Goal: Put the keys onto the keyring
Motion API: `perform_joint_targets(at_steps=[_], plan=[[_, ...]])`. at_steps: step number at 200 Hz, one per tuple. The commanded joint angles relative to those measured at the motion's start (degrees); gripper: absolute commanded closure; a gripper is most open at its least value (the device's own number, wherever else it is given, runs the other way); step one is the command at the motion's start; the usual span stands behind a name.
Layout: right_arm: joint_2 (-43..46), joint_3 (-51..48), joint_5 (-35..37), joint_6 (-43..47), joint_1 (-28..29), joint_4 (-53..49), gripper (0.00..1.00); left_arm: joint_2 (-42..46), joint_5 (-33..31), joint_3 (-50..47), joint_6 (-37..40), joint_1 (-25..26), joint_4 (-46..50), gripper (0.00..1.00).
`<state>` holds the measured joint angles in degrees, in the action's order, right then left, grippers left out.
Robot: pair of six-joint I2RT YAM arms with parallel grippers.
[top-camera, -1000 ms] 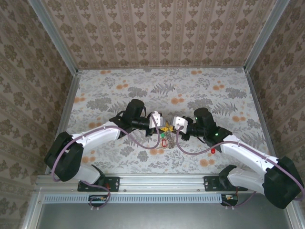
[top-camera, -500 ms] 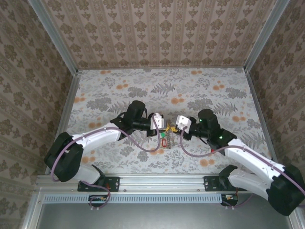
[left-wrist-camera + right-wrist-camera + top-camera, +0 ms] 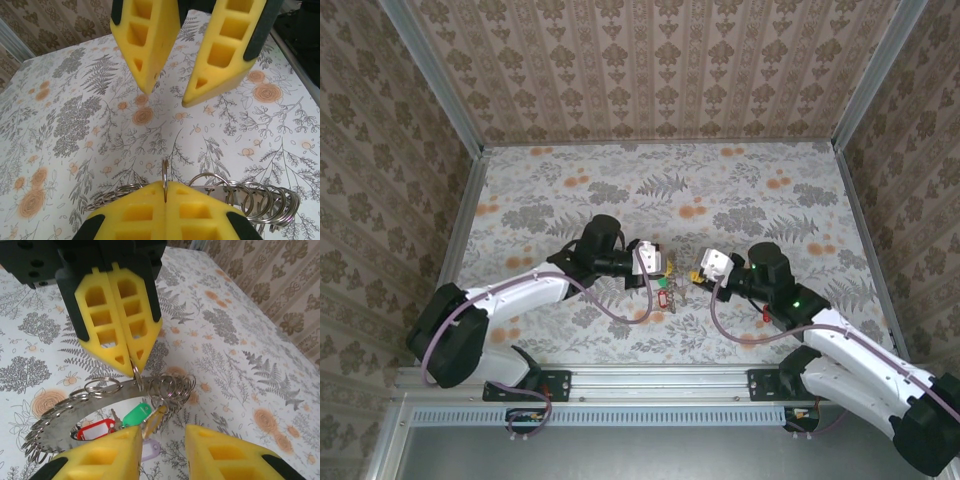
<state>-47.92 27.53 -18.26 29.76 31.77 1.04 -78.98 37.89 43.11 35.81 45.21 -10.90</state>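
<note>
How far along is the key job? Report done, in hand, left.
Done: green-tagged key and red-tagged key are bunched at the keyring; whether they are threaded, cannot tell. In hand: left gripper is shut on the keyring's rim. Left: right gripper, open and empty, probably must feed on any loose key.

We find no legible text, label, brand, number or sign in any view. The white insert window of the red plastic key tag (image 3: 94,431) shows no writing that we can make out, and the face of the green plastic key tag (image 3: 136,416) appears plain at this resolution.
</note>
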Motion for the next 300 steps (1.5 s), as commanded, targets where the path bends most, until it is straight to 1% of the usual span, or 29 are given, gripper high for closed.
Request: perform_joint_targets(at_steps=[1,11,25,38,48,61,85,107,135,156,185,213,248,263,289,300], plan=[[-1.08,1.96,3.03,-2.61,0.05,-0.13,0.68,2.66,-4.45,-0.64,3.04,1.55,-2.46,1.0],[-1.36,2.79,5.78,-5.41,0.05,-0.64,0.68,3.11,-7.11,-0.99,5.26,2.46,-2.57,1.0],[-1.84,4.25,12.46,-13.14,-0.04,-1.69,0.67,3.47,-11.9,-1.67,7.79,3.98,-3.54,1.0],[-2.64,6.3,17.99,-19.65,-0.48,-5.11,0.66,3.81,-15.67,-2.48,10.41,5.35,-4.62,1.0],[-3.45,7.96,19.01,-22.72,-1.05,-8.15,0.66,4.18,-18.49,-3.36,11.92,6.41,-6.33,1.0],[-4.36,9.15,20.36,-25.51,-1.44,-10.87,0.66,4.47,-20.66,-4.23,13.24,7.26,-8.09,1.0],[-5.64,10.66,22.77,-32.1,-2.5,-14.24,0.66,4.84,-22.46,-4.77,14.52,8.18,-8.85,1.0],[-7.88,13.4,23.62,-39.87,-6.07,-19.41,0.66,5.23,-23.76,-5.34,15.06,8.79,-10.03,1.0],[-10.23,14.66,23.3,-47.77,-10.29,-23.52,0.66,5.49,-24.86,-6.02,15.08,9.17,-11.26,1.0],[-10.97,14.18,21.11,-51.64,-13.27,-24.66,0.67,5.83,-25.14,-6.29,14.9,9.21,-11.34,1.0],[-10.83,13.53,19.59,-54.02,-15.87,-25.86,0.66,6.13,-25.08,-6.32,13.94,9.27,-10.64,1.0],[-9.45,12.77,19.19,-54.16,-16.56,-26.3,0.67,6.51,-24.72,-6.39,12.77,9.26,-10.37,1.0],[-7.81,12.24,25.21,-62.76,-19.72,-31.51,0.67,7.06,-23.29,-5.59,8.82,8.15,-8.72,1.0],[-7.8,11.75,28.71,-68.56,-20.88,-36.63,0.69,7.32,-21.98,-5.49,7.21,7.35,-8.0,1.0],[-8.24,10.17,35.67,-76.48,-21.0,-42.16,0.7,7.95,-21.3,-5.94,5.19,6.51,-8.1,1.0],[-8.48,9.04,37.16,-78.8,-20.97,-42.87,0.69,8.26,-20.81,-6.01,4.65,6.13,-7.98,1.0]])
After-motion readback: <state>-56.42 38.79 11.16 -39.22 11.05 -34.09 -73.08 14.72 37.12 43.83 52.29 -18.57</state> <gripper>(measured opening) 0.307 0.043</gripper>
